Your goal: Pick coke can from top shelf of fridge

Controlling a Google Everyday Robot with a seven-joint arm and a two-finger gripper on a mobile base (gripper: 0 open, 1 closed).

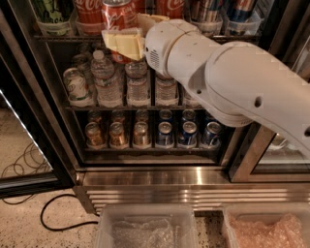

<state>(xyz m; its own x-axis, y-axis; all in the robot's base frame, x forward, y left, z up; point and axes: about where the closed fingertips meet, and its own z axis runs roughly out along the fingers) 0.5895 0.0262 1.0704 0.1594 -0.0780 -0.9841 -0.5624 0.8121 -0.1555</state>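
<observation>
Stocked fridge (193, 180) across the frame: water bottles (137, 85) on the middle rack, small cans (164, 134) below. Upper left of centre, gripper (122, 43) clamped round the coke can (117, 17), upright just in front of the top shelf (232, 36), beside other red cans (89, 12).

Robot arm (242, 82): smooth, glossy white shells of rounded, bulbous form, which widened from the wrist toward the right. Thin dark seams separated the segments. The domed wrist housing (169, 46) bore a small patch of fine perforations (154, 57) on its face. A single dark round recess (256, 102) marked the large forearm shell, and a second sat at the far right border. The gripper (123, 42), pale cream-yellow and flat-faced, contrasted with the white casing; it lay at the front edge of the top shelf (63, 37).
</observation>
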